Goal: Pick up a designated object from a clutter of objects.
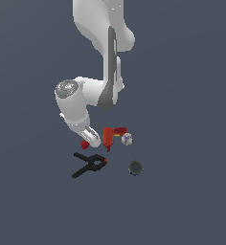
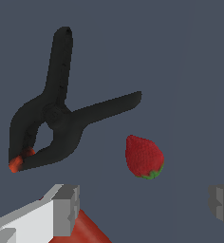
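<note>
Claw (image 2: 142,209) open and empty, fingers (image 2: 66,209) spread wide. Strawberry (image 2: 143,157) on the counter (image 2: 190,71), just ahead of the finger gap and between the finger lines, long axis slanting, green cap toward the claw. Beyond it, black clamp (image 2: 52,118); red drill-like tool (image 1: 110,136) beside one finger.

A flat, plain surface (image 1: 191,201) of dull slate blue fills both views — no seam, edge or horizon marks where floor would meet wall. It looks the same near and far, left and right. The light is soft and even — no strong shadows or bright spots.
</note>
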### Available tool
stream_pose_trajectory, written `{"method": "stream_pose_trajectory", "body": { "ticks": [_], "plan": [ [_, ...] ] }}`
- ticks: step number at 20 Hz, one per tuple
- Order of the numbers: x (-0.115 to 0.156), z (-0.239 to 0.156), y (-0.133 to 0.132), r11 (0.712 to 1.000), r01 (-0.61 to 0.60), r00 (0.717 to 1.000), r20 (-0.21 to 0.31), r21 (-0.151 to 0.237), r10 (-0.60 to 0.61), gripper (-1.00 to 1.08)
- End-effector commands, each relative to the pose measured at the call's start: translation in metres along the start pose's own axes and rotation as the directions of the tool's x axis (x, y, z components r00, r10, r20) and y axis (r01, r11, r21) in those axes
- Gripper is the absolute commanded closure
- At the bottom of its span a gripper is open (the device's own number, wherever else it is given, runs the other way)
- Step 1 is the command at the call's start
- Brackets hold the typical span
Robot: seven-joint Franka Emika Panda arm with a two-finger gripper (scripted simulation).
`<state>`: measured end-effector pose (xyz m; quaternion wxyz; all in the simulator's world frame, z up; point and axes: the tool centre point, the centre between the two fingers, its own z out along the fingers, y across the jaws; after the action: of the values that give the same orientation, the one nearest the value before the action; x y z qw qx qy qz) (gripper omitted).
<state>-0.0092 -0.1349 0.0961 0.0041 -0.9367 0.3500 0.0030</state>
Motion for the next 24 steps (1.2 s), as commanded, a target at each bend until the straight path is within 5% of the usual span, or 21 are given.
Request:
{"method": "stream_pose_trajectory", "body": {
  "ticks": [1,24],
  "plan": [
    [0.002,0.011,0.008,0.999,-0.037,0.999,-0.005,-0.002,0.037,-0.92],
    [0.003,0.069,0.017,0.997,-0.077,0.997,-0.009,-0.005,0.077,-0.92]
  ]
}}
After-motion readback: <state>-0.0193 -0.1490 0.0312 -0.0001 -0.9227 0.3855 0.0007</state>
